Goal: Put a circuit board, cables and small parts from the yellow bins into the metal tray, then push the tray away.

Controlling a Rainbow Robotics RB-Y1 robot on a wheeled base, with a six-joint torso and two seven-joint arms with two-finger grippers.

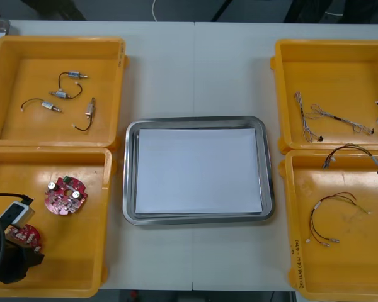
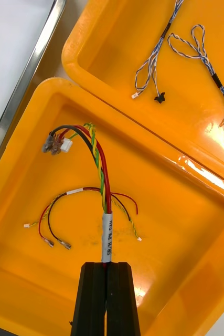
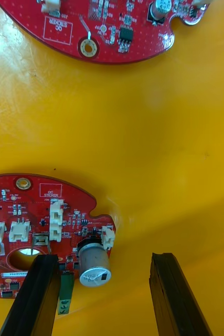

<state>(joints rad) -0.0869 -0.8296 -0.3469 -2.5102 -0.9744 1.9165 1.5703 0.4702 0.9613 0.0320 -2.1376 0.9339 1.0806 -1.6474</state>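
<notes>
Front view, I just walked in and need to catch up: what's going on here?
The right pincer is shut on a red and yellow cable over the near right bin. The left pincer is open over a circuit board in the near left bin. The tray holds no parts yet.

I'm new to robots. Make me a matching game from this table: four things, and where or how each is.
1 left gripper
2 right gripper
3 metal tray
4 blue and white cables

a in the far right yellow bin
b shut on the red and yellow cable
c white inside, between the bins
d open over a circuit board

Pairs: 1-d, 2-b, 3-c, 4-a
</notes>
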